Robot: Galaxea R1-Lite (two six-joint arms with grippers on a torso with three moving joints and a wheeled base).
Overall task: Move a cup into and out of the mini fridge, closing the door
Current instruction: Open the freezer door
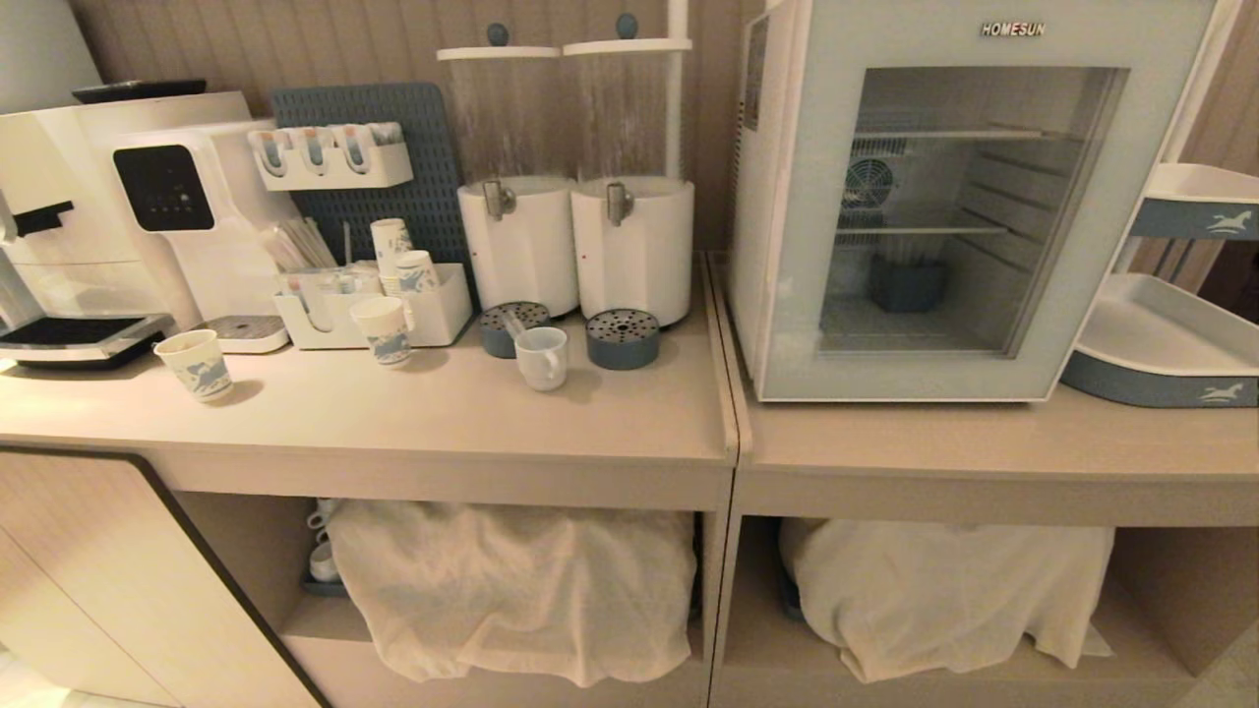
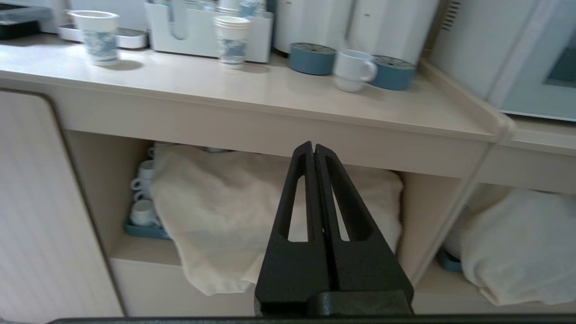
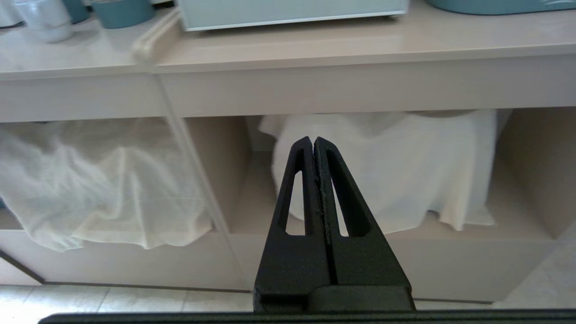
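Head view: I see the cup (image 1: 542, 356) standing upright on the left counter (image 1: 393, 413), its handle turned toward me, between two round blue drip trays (image 1: 623, 338) and in front of the two white dispensers (image 1: 575, 246). The fridge (image 1: 944, 197) sits on the right counter, well apart from the cup, and its door (image 1: 816, 246) is closed flush; through the glass I make out wire shelves, a round fan grille and a dark blue object on the floor of the cabinet. Patterned paper cups (image 1: 197, 364) stand further left near the coffee machine (image 1: 69, 226). Neither arm shows in this view.

On the left wrist camera I have the left gripper (image 2: 313, 148) with its fingers pressed together, holding nothing, hanging below the counter edge in front of the open shelf with the white cloth (image 2: 252, 211). The cup shows up on the counter above it, touching nothing of the gripper.

On the right wrist camera the right gripper (image 3: 313, 143) is likewise pressed together and empty, low before the cloth-covered shelf under the fridge.
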